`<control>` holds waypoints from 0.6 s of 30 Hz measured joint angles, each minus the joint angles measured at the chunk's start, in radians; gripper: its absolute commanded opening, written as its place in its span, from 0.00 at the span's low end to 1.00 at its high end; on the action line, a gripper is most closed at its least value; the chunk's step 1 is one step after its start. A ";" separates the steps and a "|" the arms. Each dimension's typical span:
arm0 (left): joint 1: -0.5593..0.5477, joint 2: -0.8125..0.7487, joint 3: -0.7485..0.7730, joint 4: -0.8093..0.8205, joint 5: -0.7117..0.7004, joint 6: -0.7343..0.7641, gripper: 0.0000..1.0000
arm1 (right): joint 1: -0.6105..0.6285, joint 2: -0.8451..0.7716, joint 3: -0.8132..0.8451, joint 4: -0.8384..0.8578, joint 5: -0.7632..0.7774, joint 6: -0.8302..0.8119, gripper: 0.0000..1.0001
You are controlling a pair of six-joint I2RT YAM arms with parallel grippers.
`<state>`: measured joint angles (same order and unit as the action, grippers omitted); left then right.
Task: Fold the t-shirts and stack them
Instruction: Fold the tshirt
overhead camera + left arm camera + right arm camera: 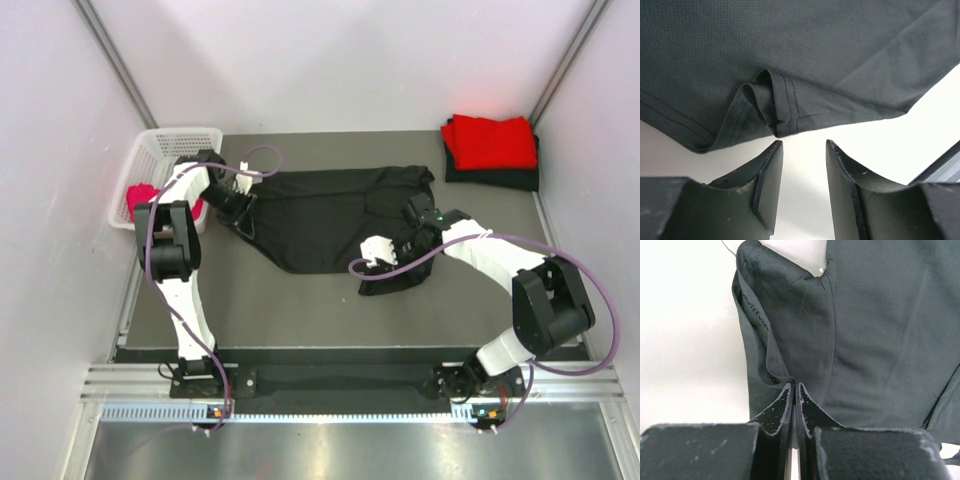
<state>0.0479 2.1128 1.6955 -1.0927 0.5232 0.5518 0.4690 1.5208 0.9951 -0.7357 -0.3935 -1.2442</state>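
Nearby, white basket [160, 140] beside black t-shirt [320, 212].

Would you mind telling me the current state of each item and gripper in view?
large black t-shirt: spread on the table, rumpled, not yet folded.
left gripper: open, just off the shirt's hem, holding nothing.
right gripper: shut on the large black t-shirt's edge.
red t-shirt: folded, on top of the stack.
stacked black t-shirt: folded, beneath the red one.
basket: upright, holding red cloth.
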 measured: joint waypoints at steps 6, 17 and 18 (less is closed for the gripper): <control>-0.005 0.046 0.008 0.007 -0.005 -0.003 0.44 | 0.000 0.000 0.000 0.000 0.000 0.000 0.00; -0.014 0.065 0.044 0.019 0.001 -0.010 0.00 | 0.000 0.000 0.000 0.000 0.000 0.015 0.00; -0.014 0.065 0.044 0.019 0.004 -0.010 0.00 | 0.000 0.000 0.000 0.000 0.000 0.016 0.00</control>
<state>0.0338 2.1780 1.7397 -1.0737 0.5274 0.5423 0.4694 1.5208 0.9947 -0.7353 -0.3931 -1.2285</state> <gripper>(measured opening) 0.018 0.008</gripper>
